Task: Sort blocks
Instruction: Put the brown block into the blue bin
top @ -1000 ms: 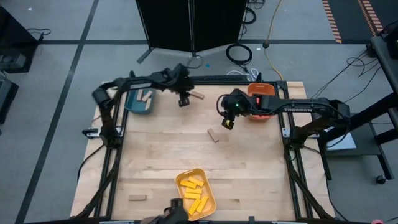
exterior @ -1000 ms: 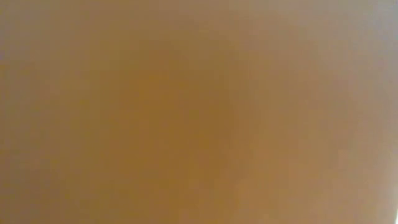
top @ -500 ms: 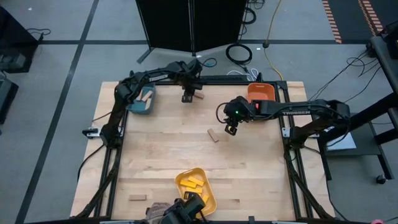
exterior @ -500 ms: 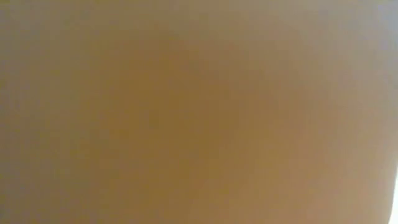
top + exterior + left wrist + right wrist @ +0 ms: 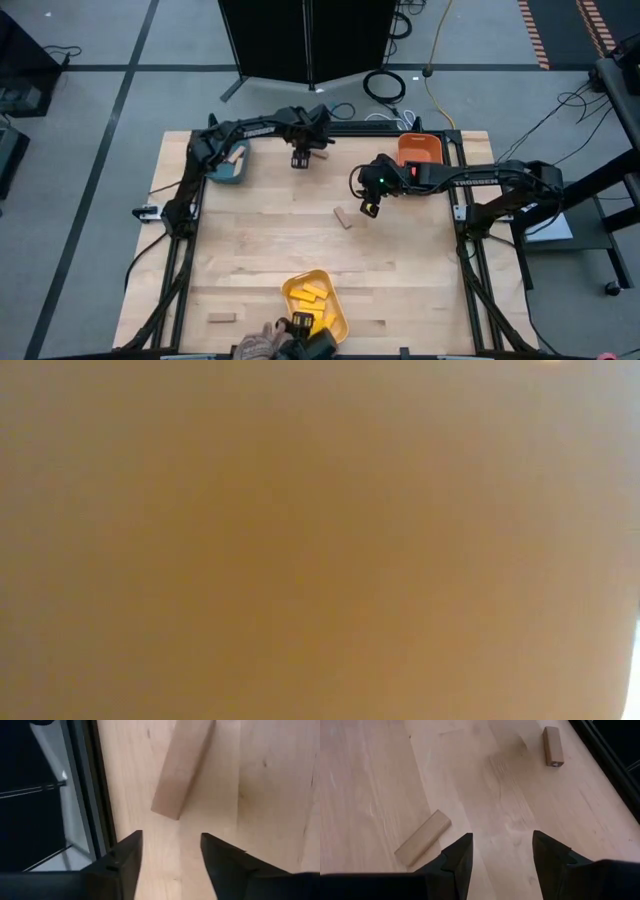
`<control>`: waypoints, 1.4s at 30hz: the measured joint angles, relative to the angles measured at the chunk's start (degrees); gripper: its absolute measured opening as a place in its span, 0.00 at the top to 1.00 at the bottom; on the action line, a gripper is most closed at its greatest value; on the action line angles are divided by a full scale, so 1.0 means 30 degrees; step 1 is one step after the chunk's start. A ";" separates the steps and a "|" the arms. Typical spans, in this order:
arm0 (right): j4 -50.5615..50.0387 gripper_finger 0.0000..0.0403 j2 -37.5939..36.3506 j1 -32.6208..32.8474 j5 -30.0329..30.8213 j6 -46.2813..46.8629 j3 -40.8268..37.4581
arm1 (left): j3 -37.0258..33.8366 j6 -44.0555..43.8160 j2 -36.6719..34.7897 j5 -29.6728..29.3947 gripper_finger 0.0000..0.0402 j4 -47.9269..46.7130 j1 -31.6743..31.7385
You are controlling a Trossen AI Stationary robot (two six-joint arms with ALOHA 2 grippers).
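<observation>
Looking down from above, the left gripper (image 5: 299, 160) hovers at the table's (image 5: 250, 260) far edge, just beside a tan block (image 5: 321, 155). The right gripper (image 5: 368, 209) hangs right of centre, near a second tan block (image 5: 343, 217) lying mid-table. A teal tray (image 5: 226, 166) at the far left holds tan blocks (image 5: 237, 155). An orange tray (image 5: 420, 149) sits at the far right. A yellow tray (image 5: 338, 305) at the near edge holds yellow blocks (image 5: 308, 295). Another tan block (image 5: 222, 319) lies near the front left corner. A person's hand (image 5: 256, 347) shows at the near edge beside the yellow tray.

Low view: only a uniform brown blur; nothing can be told.

Left wrist view: the fingers (image 5: 127, 857) are spread, nothing between them; the tan block (image 5: 181, 770) lies flat just ahead, beside the table's edge rail (image 5: 97, 785).

Right wrist view: the fingers (image 5: 458, 861) are spread and empty. One tan block (image 5: 423, 838) lies just beside them; another (image 5: 553, 746) lies farther off.
</observation>
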 joint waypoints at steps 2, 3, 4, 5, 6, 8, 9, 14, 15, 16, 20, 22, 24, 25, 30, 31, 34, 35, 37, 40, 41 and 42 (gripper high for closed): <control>0.0000 0.64 0.0000 0.0000 0.0000 -0.0246 0.0000 | 0.0000 -0.0084 0.0001 -0.0548 0.45 -0.0272 -0.0275; -0.0004 0.64 0.0000 0.0000 0.0000 -0.0297 0.0000 | 0.0000 0.0065 0.0001 -0.0567 0.42 -0.0410 -0.0374; -0.0014 0.64 0.0000 0.0000 -0.0003 -0.0297 0.0000 | 0.0000 0.0393 -0.0003 -0.0526 0.40 -0.0536 -0.0465; -0.0037 0.64 0.0000 0.0000 -0.0046 -0.0289 0.0000 | 0.0000 0.0732 -0.0025 -0.0354 0.38 -0.0790 -0.0490; -0.0067 0.64 0.0000 0.0000 -0.0260 -0.0219 0.0000 | -0.0007 0.0982 -0.0072 -0.0119 0.37 -0.1101 -0.0500; -0.0045 0.64 0.0000 0.0000 -0.0850 -0.0190 0.0000 | -0.0029 0.0957 -0.0353 0.0603 0.37 -0.1505 -0.0363; -0.0031 0.64 0.0000 0.0000 -0.1053 -0.0233 0.0000 | -0.0029 0.0950 -0.0574 0.1134 0.37 -0.1670 -0.0185; 0.0793 0.64 0.0000 -0.0540 -0.1515 -0.0751 0.0000 | -0.0030 0.0898 -0.2051 0.6300 0.36 -0.0895 0.1717; 0.1235 0.64 0.0000 -0.0725 -0.1501 -0.0852 0.0000 | -0.0093 0.0895 -0.2217 0.7738 0.36 -0.0281 0.2138; 0.1711 0.64 0.0000 -0.0918 -0.1501 -0.1002 0.0000 | -0.0213 0.0907 -0.2297 0.8670 0.36 0.0222 0.2498; 0.5018 0.64 0.0821 -0.1872 -0.1696 -0.1514 0.0000 | -0.0679 0.0887 -0.2192 0.8833 0.36 -0.0582 0.3597; 0.6995 0.64 0.1821 -0.2485 -0.2904 -0.1786 0.0007 | -0.0823 0.0581 -0.2205 1.0317 0.36 -0.1065 0.4330; 0.8328 0.64 0.3059 -0.3089 -0.3834 -0.1845 0.0221 | -0.0823 -0.0095 -0.2470 1.3022 0.36 -0.1454 0.5304; 0.8710 0.64 0.3731 -0.3403 -0.3892 -0.1754 0.0494 | -0.0823 -0.0454 -0.2615 1.4177 0.36 -0.1624 0.5752; 0.8696 0.64 0.7364 -0.4966 -0.3869 -0.1289 0.3190 | -0.0804 -0.2032 -0.3184 1.7330 0.36 -0.1779 0.7718; 0.8295 0.64 0.8021 -0.5165 -0.3857 -0.1316 0.3898 | -0.0811 -0.2076 -0.3337 1.7746 0.36 -0.1804 0.7932; 0.6773 0.64 0.9757 -0.5546 -0.3922 -0.1471 0.5895 | -0.0816 -0.1847 -0.3976 1.8438 0.36 -0.1740 0.8094; 0.6491 0.64 1.0264 -0.5616 -0.3953 -0.1569 0.6341 | -0.0816 -0.1532 -0.4166 1.8743 0.36 -0.1689 0.8064; 0.6348 0.64 1.1278 -0.5632 -0.3962 -0.1605 0.7131 | -0.0816 -0.1054 -0.4436 1.9428 0.36 -0.1470 0.7932; 0.5771 0.64 1.2343 -0.5601 -0.4001 -0.1597 0.8139 | -0.0816 -0.0738 -0.4898 2.0221 0.36 -0.0686 0.7673; 0.5536 0.64 1.2685 -0.5581 -0.3969 -0.1597 0.8523 | -0.0816 -0.0605 -0.5062 2.0262 0.36 -0.0426 0.7569; 0.5235 0.64 1.2993 -0.5573 -0.3787 -0.1597 0.8808 | -0.0816 -0.0570 -0.5168 2.0283 0.36 -0.0054 0.7452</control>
